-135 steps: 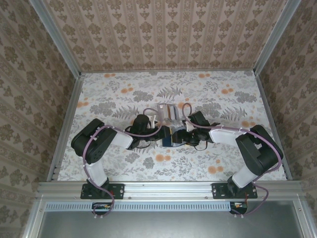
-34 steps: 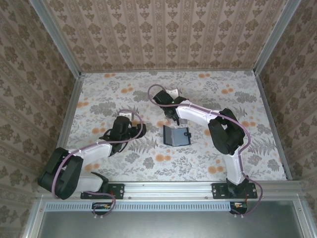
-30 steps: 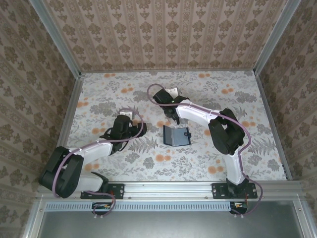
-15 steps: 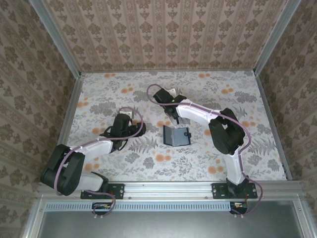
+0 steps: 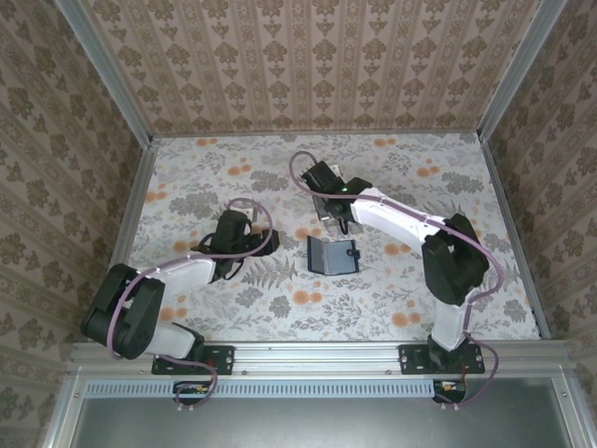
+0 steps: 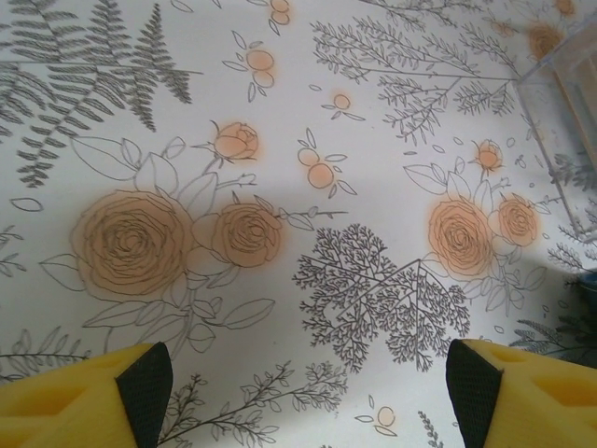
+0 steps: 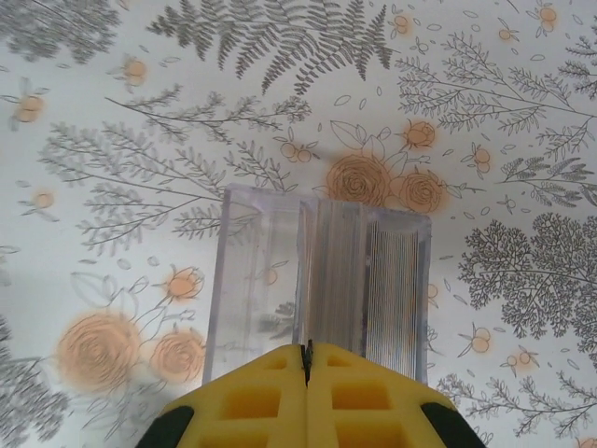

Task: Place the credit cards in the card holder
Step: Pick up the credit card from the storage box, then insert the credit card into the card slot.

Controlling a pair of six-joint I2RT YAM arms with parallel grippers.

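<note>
Lying open overhead, card holder [image 5: 333,254]; at right wrist, clear ribbed rack [image 7: 280,271].

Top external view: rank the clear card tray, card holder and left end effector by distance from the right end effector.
1. clear card tray, directly beneath it.
2. card holder, toward the near edge.
3. left end effector, off to the left.

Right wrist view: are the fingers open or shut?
Shut: the two yellow fingers meet along a thin seam, at the near edge of the clear box.
</note>
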